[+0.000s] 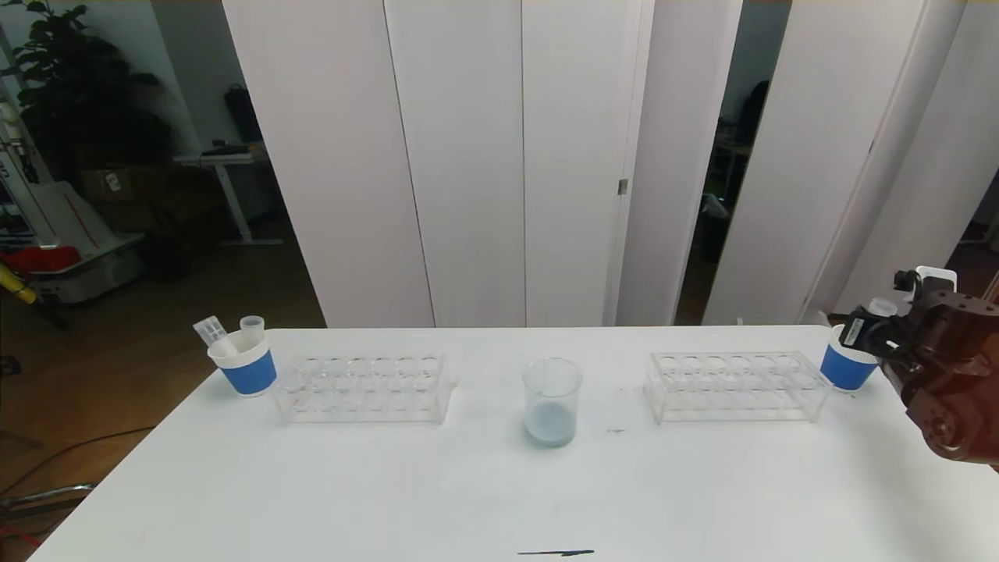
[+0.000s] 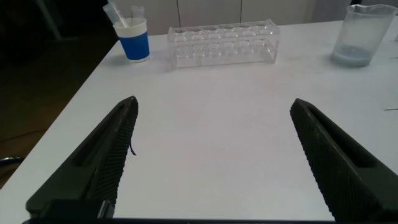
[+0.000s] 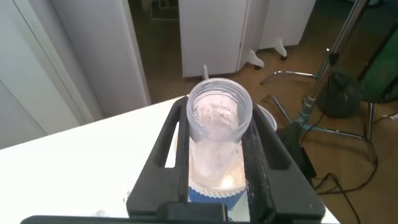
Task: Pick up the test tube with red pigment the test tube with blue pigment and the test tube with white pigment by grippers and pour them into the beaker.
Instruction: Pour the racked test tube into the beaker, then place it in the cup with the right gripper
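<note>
The clear beaker (image 1: 552, 402) stands mid-table with a pale bluish-white layer at its bottom; the left wrist view also shows the beaker (image 2: 362, 34). My right gripper (image 1: 865, 332) at the table's right end is shut on a clear test tube (image 3: 219, 112). The tube's lower end sits in a white blue-banded cup (image 3: 214, 190); its pigment colour cannot be told. My left gripper (image 2: 214, 101) hangs open over bare table, nothing between its fingers (image 2: 109, 155). No tube showing red, blue or white pigment can be made out.
Two clear racks stand either side of the beaker, the left rack (image 1: 363, 386) and the right rack (image 1: 734, 384). A second blue-banded cup (image 1: 243, 365) at the far left corner holds two clear tubes (image 1: 211, 332). The right cup (image 1: 847, 365) sits near the table's right edge.
</note>
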Robot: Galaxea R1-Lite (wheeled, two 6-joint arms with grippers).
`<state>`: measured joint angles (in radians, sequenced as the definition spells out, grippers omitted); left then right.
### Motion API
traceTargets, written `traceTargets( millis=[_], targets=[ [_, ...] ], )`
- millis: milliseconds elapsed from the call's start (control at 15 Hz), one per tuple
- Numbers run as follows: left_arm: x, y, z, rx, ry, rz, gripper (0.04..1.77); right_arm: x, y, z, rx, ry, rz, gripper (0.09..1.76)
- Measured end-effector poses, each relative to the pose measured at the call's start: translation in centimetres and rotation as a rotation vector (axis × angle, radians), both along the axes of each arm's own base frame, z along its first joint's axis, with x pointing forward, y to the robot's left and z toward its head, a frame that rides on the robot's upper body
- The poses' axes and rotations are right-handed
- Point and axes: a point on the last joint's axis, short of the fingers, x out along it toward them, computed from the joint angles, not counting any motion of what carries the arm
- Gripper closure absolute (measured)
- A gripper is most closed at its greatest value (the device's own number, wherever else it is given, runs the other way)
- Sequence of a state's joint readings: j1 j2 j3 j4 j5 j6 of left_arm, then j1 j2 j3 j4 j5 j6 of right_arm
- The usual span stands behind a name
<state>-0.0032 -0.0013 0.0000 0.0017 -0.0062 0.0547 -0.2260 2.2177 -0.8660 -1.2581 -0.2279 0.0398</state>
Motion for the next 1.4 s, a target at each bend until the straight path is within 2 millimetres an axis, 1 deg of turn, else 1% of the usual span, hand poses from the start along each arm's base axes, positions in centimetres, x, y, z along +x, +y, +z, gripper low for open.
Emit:
traceTargets(
  millis=[133,333,400,467,533,600,667,800,933,1133,1267,1400],
  targets=[
    [0.0,0.0,0.0,0.0,0.0,0.0,0.06,-0.2,-0.2,-0.3,0.0,0.001,-0.004,1.27],
    [0.0,0.0,0.0,0.0,0.0,0.0,0.06,-0.2,-0.2,-0.2,0.0,-0.008,-0.006,1.26],
    [0.0,0.0,0.0,0.0,0.0,0.0,0.06,-0.3,-0.3,-0.3,0.002,-0.004,-0.007,1.13],
    [0.0,0.0,0.0,0.0,0.0,0.0,0.06,-0.4,-0.3,-0.3,0.002,-0.001,-0.008,0.86],
    [0.0,0.0,0.0,0.0,0.0,0.0,0.06,-0.4,-0.3,-0.4,0.001,0.0,-0.009,0.46],
    [0.0,0.0,0.0,0.0,0.0,0.001,0.06,-0.5,-0.4,-0.4,0.002,0.002,-0.01,0.21],
    [0.0,0.0,0.0,0.0,0.0,0.0,0.06,-0.5,-0.4,-0.3,0.002,0.001,-0.012,0.1],
    [0.0,0.0,0.0,0.0,0.0,0.0,0.06,-0.6,-0.9,0.0,-0.003,-0.01,-0.023,0.1],
    [0.0,0.0,0.0,0.0,0.0,0.0,0.06,-0.4,-1.6,1.2,-0.043,-0.034,-0.009,0.1],
    [0.0,0.0,0.0,0.0,0.0,0.0,0.06,-0.9,-2.6,2.6,-0.071,-0.064,0.002,0.1],
    [0.0,0.0,0.0,0.0,0.0,0.001,0.06,-1.2,-2.6,3.6,-0.076,-0.081,0.006,0.1],
    [0.0,0.0,0.0,0.0,0.0,0.0,0.06,-1.9,-2.4,5.5,-0.078,-0.088,0.012,0.1]
  ],
)
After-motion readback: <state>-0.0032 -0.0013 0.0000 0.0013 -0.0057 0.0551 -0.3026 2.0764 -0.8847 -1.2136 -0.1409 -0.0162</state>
